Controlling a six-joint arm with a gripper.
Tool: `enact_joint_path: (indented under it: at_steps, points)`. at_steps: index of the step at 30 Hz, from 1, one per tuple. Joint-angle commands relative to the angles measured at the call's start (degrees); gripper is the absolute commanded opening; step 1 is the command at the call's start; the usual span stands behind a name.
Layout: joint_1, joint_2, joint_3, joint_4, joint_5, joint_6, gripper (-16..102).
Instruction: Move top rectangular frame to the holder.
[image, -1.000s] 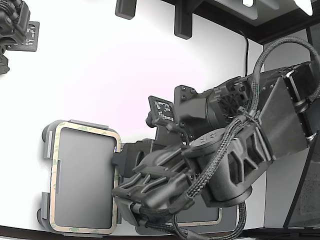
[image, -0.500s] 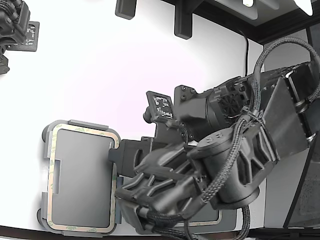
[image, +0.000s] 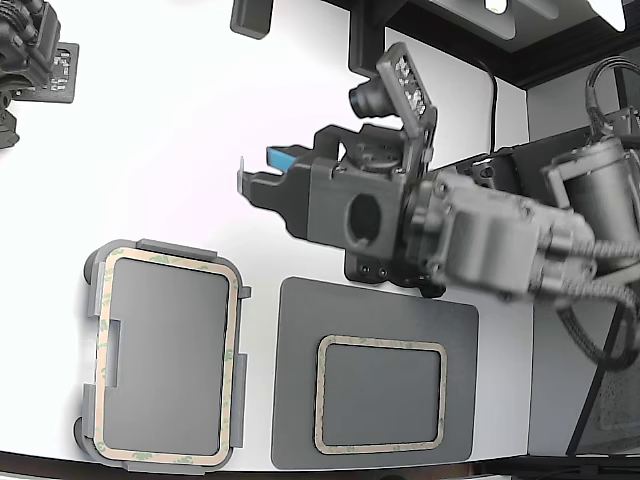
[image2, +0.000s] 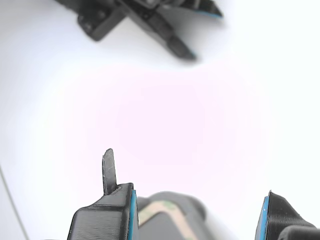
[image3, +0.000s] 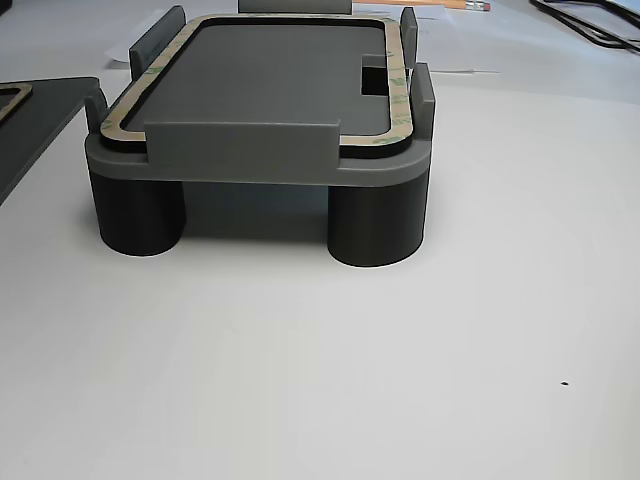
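The gripper (image: 258, 172) was up in the air above the white surface (image: 180, 140). Its fingers (image: 283, 157) were spread wide, with blue pads (image2: 133, 215), and they held nothing. The gripper was well away from the other things.

The top rectangular frame (image: 233, 355) lay flat on the holder (image: 170, 248), inside the raised edge tabs. In the other view, the frame (image3: 398, 88) ran all around the holder's rim, and the holder (image3: 370, 176) stood on round dark feet.

Just beside the holder, toward the exterior view's right, lay a dark grey slab (image: 295, 380). A second tan frame (image: 381, 345) lay flat on that slab. The holder and the slab sat close together but did not touch.
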Motion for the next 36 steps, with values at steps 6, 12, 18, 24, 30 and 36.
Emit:
enact_joint_path:
  at_steps: [6, 12, 18, 24, 30, 36]
  points:
    - [-14.0, 34.2, 33.7, -13.0, -13.5, -47.6, 100]
    - [-21.7, 45.9, 42.9, -15.3, -21.4, -51.8, 100]
    - [-22.6, 52.2, 49.1, -12.7, -24.3, -51.8, 100]
    - [-22.6, 53.1, 51.2, -12.5, -22.4, -49.7, 100]
    - [-22.6, 53.1, 51.2, -12.5, -22.1, -49.5, 100]
    - [-22.6, 53.1, 51.2, -12.5, -22.1, -49.5, 100]
